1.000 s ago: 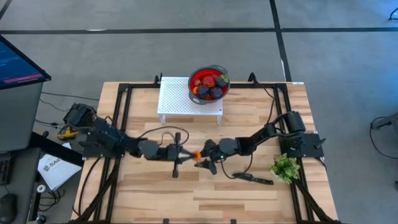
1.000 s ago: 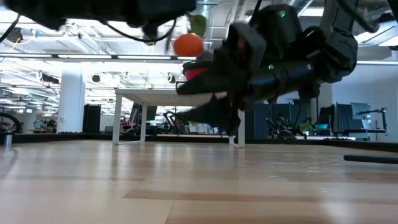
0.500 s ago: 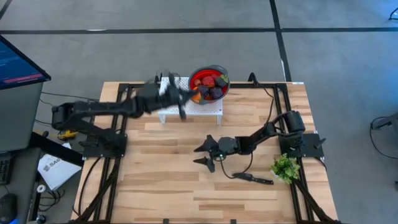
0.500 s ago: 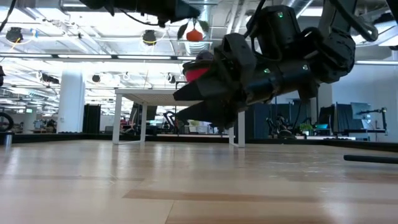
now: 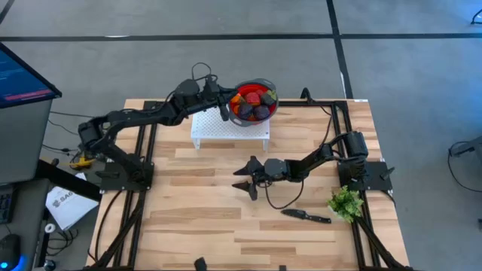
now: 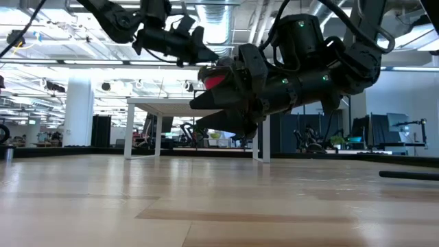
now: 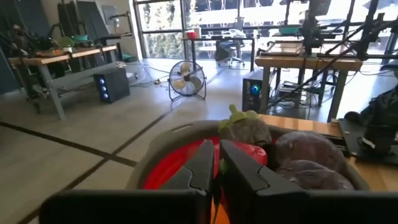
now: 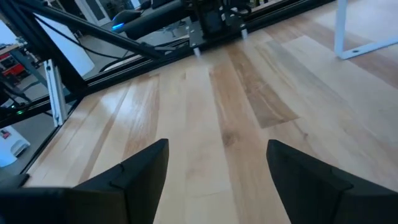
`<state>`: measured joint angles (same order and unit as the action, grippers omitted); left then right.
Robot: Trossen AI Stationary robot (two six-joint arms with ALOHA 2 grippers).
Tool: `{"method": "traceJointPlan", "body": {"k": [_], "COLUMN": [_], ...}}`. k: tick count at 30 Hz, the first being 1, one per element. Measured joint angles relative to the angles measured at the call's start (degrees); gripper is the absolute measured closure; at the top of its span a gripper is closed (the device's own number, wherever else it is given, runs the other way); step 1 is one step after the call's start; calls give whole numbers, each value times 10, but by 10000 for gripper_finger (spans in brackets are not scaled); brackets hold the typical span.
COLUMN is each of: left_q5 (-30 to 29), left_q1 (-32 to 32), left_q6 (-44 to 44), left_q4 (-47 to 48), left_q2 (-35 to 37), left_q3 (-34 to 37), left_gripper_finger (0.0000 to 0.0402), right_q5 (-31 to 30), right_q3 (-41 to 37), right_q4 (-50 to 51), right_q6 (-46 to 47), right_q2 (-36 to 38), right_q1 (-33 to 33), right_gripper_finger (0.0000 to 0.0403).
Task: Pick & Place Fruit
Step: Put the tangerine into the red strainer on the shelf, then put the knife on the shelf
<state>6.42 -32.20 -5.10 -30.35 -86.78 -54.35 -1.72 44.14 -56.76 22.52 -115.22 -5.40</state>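
Observation:
A grey bowl (image 5: 260,81) with a red inside stands on a white perforated stand (image 5: 226,126) at the table's far edge. It holds dark purple fruit (image 7: 308,149), red pieces and one with a green top (image 7: 242,127). My left gripper (image 5: 228,108) reaches level to the bowl's left rim (image 7: 155,155), shut on an orange fruit (image 5: 236,110) with green leaves. My right gripper (image 5: 245,178) hovers open just above the table's middle, with bare wood between its fingers (image 8: 217,162). My left gripper pinches the orange fruit between its two fingers (image 7: 199,165). A sliver of green leaf (image 7: 219,167) shows in the narrow gap, and the orange body (image 7: 216,214) shows lower, close to the wrist. The fingers come level from the table's left. The fruit is clear of the table, at the bowl's rim.
A black knife (image 5: 305,216) lies on the wood toward the near right. A green leafy bunch (image 5: 345,202) lies by the right arm's base. Black frame rails run along the table's left and right sides. Bare wood lies across the near half.
My left gripper has swung from the table's middle up and toward the far edge, carrying the orange fruit clear of the table to the bowl's left rim. My right gripper has stayed open near the middle and rolled a little.

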Motion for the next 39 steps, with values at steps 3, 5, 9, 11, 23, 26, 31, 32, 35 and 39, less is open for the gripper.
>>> {"method": "traceJointPlan", "body": {"k": [3, 5, 9, 11, 23, 26, 31, 32, 35, 39], "left_q5": [0, 0, 0, 0, 21, 23, 34, 47, 87, 106], "left_q1": [4, 4, 4, 4, 7, 9, 21, 25, 47, 92], "left_q6": [8, 21, 55, 60, 71, 70, 69, 69, 69, 69], "left_q4": [-3, -3, -3, -2, 0, 2, 7, 12, 12, 14], "left_q2": [-8, -8, -6, -6, 23, 47, 99, 112, 150, 198], "left_q3": [0, 0, 0, 0, 1, 1, 17, 23, 46, 93], "left_gripper_finger": [383, 384, 378, 365, 215, 190, 168, 167, 168, 181], "right_q5": [0, 0, 2, 2, 2, 3, 4, 4, 3, -9], "right_q3": [0, 0, 0, 0, 0, 0, 0, 0, 0, 0], "right_q4": [0, 0, 1, 1, 8, 11, 25, 39, 88, 195], "right_q6": [9, 14, 15, 15, 50, 50, 48, 43, 19, -27], "right_q2": [0, 0, 0, 0, 0, 0, 4, 9, 45, 118], "right_q1": [2, 2, -2, -3, -2, -2, -2, -2, -1, -7], "right_gripper_finger": [138, 138, 138, 138, 138, 138, 138, 138, 138, 138]}}
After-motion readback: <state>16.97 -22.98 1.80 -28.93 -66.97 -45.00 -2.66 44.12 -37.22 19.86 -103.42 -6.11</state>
